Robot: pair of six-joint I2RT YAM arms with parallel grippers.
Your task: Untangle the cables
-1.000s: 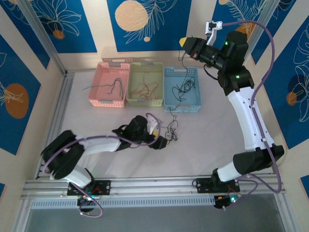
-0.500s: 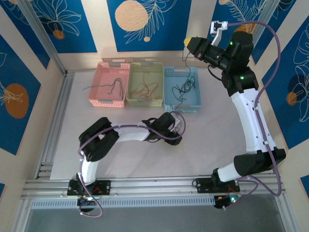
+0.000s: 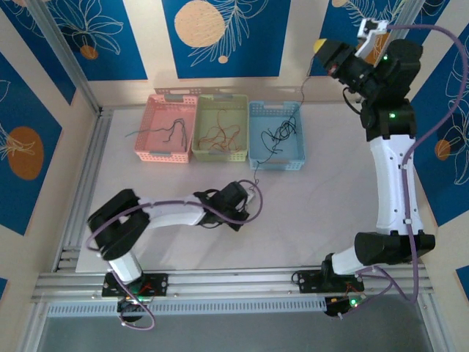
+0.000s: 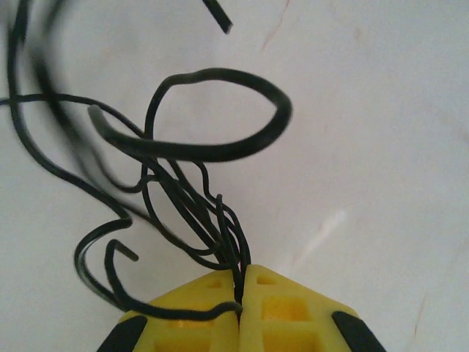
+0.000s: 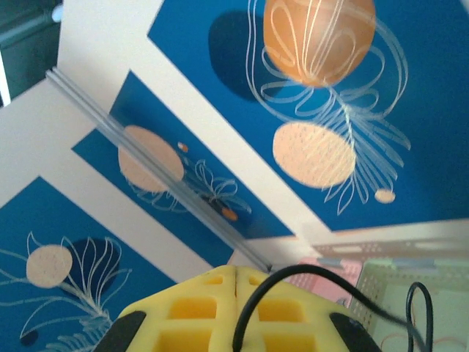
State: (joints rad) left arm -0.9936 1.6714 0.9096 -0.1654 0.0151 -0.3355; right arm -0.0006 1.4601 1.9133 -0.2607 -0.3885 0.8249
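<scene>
While R gripper [image 5: 236,275] nips black cable [image 5: 294,273], L gripper [image 4: 240,284] clamps tangle [image 4: 212,152].

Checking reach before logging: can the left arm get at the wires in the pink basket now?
Probably not yet: the way to the pink basket runs over open table, but the left gripper is shut on black cables, leaving no free jaws.

White table [image 3: 322,213]: three baskets [image 3: 218,155], black cables [image 4: 198,152]
</scene>
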